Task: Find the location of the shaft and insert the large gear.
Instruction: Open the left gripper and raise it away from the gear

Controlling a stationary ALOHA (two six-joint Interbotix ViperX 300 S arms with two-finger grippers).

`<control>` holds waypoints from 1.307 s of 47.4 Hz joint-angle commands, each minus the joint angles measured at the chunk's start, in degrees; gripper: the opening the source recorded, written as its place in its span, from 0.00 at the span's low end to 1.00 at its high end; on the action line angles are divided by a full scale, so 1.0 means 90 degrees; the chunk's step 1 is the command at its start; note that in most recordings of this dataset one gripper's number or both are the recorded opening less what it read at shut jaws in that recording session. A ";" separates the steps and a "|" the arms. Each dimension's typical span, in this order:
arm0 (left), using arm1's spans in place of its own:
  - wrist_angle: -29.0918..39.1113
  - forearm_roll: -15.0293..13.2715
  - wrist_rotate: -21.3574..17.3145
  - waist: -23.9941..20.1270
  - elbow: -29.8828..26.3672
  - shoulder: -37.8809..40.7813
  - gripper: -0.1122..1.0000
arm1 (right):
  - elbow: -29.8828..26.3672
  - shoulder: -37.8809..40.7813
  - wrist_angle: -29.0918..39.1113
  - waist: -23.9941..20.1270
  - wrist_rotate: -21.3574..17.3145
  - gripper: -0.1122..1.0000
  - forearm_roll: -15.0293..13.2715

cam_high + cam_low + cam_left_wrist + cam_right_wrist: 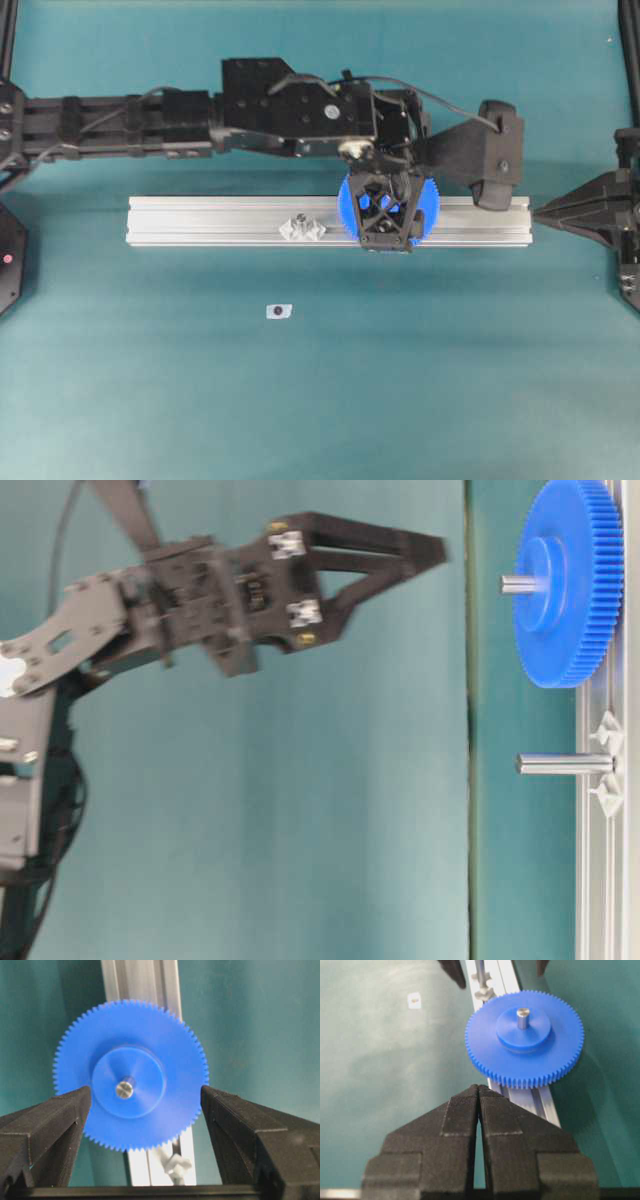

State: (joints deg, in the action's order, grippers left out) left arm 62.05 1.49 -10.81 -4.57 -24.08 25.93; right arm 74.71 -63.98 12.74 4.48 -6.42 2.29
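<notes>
From my station I see the large gear (pixel 131 1076) seated flat on the aluminium rail (pixel 220 220), towards that rail's right end in the overhead view, with a metal pin poking up through its centre hole; the pin tip (pixel 522 1014) stands clear above the raised hub. A second bare pin, the shaft (pixel 562 764), stands upright further along the same rail between its two small clear mounts, well apart from the gear. The left gripper (pixel 145 1097) hangs directly over the gear, pointing down at it, its jaws spread wide so that one finger (pixel 55 1120) sits off the left edge of the teeth and the other off the right edge; it has hold of nothing, and I cannot tell whether the fingertips brush the teeth or stand just clear. The left arm (pixel 150 125) stretches in from the left edge of the overhead view, running level above the rail before the wrist bends down. The right gripper (pixel 479 1091) is held up on the right side, aimed along the rail towards the gear but well short of it, its fingers pressed together with nothing between them. A small white tag (pixel 279 311) lies on the teal table (pixel 450 380) in front of the rail.
</notes>
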 commanded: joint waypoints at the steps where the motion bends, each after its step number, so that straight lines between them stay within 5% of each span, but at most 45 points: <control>1: -0.0020 0.0010 0.0010 0.0010 -0.0146 -0.0439 0.86 | -0.0078 0.0029 -0.0049 0.0010 -0.0059 0.12 0.0000; 62: -0.0469 0.0010 0.0156 -0.0049 0.0488 -0.0928 0.86 | -0.0078 -0.0010 -0.0049 0.0010 -0.0059 0.12 -0.0010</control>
State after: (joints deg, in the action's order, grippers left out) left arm 58.18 1.49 -9.40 -5.01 -18.98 20.39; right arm 74.71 -64.42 12.74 4.48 -6.42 2.29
